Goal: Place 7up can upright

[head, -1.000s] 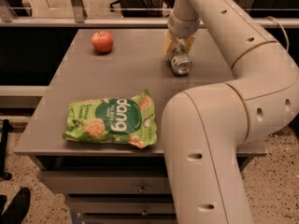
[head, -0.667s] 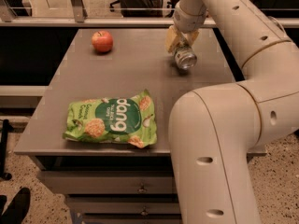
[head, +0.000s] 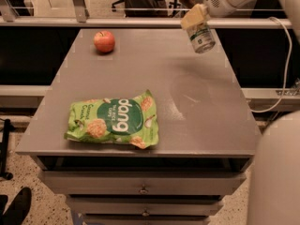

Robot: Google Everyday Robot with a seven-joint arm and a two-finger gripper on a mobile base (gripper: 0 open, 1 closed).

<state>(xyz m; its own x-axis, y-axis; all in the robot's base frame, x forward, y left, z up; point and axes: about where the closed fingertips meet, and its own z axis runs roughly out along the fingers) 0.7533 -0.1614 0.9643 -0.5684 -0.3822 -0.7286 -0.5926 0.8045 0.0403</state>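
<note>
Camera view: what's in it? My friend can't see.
The gripper holds the 7up can tilted above the far right of the grey table. A red apple sits far left, a green snack bag near the front.

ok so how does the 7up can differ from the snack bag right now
The 7up can is clamped in the gripper at the far right of the table and tilted; the snack bag lies flat near the front edge, touched by nothing. The 7up can is a small cylinder; the snack bag is a much larger flat pouch. Both show green on their packaging.
</note>
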